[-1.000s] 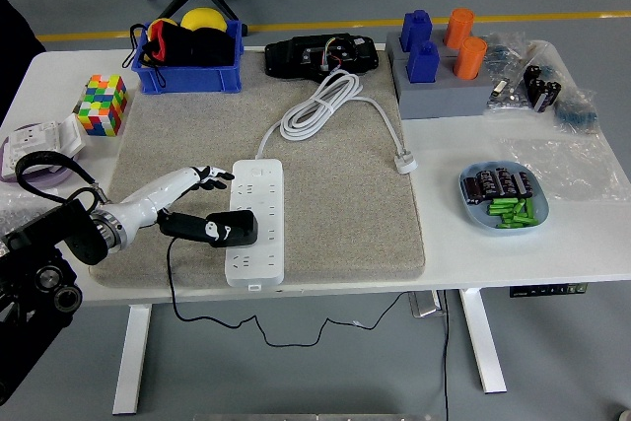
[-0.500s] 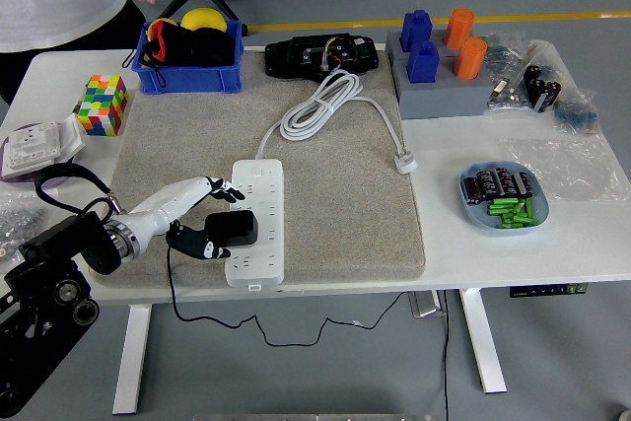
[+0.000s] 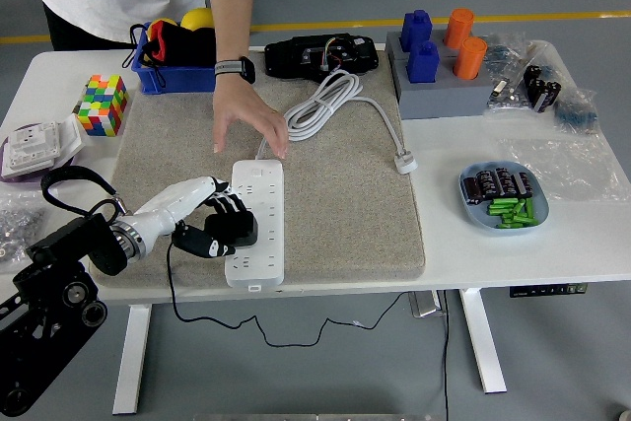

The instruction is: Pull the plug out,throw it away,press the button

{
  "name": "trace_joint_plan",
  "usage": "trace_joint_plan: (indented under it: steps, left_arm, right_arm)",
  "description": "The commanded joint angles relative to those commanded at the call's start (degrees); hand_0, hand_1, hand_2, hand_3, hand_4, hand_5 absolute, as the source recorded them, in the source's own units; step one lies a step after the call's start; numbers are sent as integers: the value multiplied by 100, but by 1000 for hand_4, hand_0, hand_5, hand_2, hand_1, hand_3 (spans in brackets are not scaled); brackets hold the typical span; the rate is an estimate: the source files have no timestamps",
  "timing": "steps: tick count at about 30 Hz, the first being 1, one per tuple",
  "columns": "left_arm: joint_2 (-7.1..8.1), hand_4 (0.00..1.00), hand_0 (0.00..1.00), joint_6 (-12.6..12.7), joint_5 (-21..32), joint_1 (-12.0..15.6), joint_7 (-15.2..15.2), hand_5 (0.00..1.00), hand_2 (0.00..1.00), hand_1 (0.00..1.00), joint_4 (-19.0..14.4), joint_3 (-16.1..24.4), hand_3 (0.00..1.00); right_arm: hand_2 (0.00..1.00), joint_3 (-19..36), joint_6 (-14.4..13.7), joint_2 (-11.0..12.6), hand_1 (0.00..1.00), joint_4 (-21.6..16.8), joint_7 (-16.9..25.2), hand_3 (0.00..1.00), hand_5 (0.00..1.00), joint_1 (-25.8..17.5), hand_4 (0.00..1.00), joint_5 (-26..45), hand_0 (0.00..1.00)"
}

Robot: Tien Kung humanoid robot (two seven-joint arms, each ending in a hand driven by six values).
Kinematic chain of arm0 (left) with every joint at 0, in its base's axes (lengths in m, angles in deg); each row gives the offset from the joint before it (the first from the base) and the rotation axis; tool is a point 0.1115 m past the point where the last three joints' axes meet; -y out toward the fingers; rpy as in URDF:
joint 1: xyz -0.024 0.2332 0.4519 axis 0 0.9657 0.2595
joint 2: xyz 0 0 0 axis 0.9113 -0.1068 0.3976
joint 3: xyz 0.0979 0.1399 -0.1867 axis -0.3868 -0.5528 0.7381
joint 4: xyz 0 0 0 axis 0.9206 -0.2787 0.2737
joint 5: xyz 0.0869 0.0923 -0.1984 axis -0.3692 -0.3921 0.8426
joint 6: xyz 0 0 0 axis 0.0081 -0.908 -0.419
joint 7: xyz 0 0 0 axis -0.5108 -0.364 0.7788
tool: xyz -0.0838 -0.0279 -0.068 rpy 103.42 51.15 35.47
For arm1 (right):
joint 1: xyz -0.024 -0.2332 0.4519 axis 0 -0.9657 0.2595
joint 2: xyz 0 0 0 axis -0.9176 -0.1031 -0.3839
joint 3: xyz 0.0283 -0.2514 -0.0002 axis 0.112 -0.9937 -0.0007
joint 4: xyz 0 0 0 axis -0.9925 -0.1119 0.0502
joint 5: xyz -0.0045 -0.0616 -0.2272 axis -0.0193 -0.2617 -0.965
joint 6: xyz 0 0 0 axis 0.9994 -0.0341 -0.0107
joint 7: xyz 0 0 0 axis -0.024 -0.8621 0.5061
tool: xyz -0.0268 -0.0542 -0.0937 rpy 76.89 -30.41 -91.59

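Now the left hand [image 3: 219, 220] has closed its fingers over the black plug [image 3: 237, 228], a chunky block sitting in the white power strip [image 3: 255, 224] near the mat's [image 3: 335, 204] front edge. Beyond it, a person's hand [image 3: 248, 117] has come down at the strip's far end.
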Motion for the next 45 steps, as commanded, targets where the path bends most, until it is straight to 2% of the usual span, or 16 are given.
trace_joint_plan:
  steps: [4,7,8,13,14,19,20,28,38,41,45]
  left_arm:
    - [-5,873,448,35,23,-4,5,2,464,456,16,0,560]
    - [1,873,448,183,88,-18,79,2,464,456,12,-22,560]
    - [1,728,437,215,94,-21,102,2,402,389,11,-26,544]
    - [-3,728,437,308,199,-61,143,2,402,389,34,-46,544]
    - [-4,672,390,310,215,-62,139,2,302,270,41,-52,439]
    - [0,672,390,263,268,-62,102,2,302,270,51,-78,439]
    - [3,634,380,248,274,-66,96,2,287,254,51,-79,420]
    - [22,625,382,246,424,-75,154,2,276,251,25,-49,409]
    - [86,632,384,353,801,-147,408,2,275,247,-190,267,405]
    - [51,632,384,496,830,-180,524,2,275,247,-50,516,405]
    - [14,637,388,651,687,-292,560,2,276,250,358,782,408]
  right_arm:
    - [664,-29,3,7,677,0,3,618,489,-2,713,16,704]
    - [664,-57,2,17,677,0,5,618,489,1,713,41,704]
    - [664,-61,1,20,678,0,5,618,489,1,713,42,704]
    - [664,-82,1,37,678,0,8,618,489,19,713,51,704]
    - [664,-88,2,39,677,0,9,618,490,21,713,51,704]
    - [664,-119,4,41,677,0,4,618,490,19,713,58,704]
    - [664,-132,5,44,677,0,4,617,491,17,713,62,704]
    - [664,-166,3,68,677,0,7,617,489,7,712,67,705]
    - [662,-129,3,52,678,0,5,617,490,4,712,58,704]
    - [662,-119,3,43,678,0,1,617,490,-3,712,52,704]
    - [662,-94,5,21,677,0,-1,617,491,-13,712,43,704]
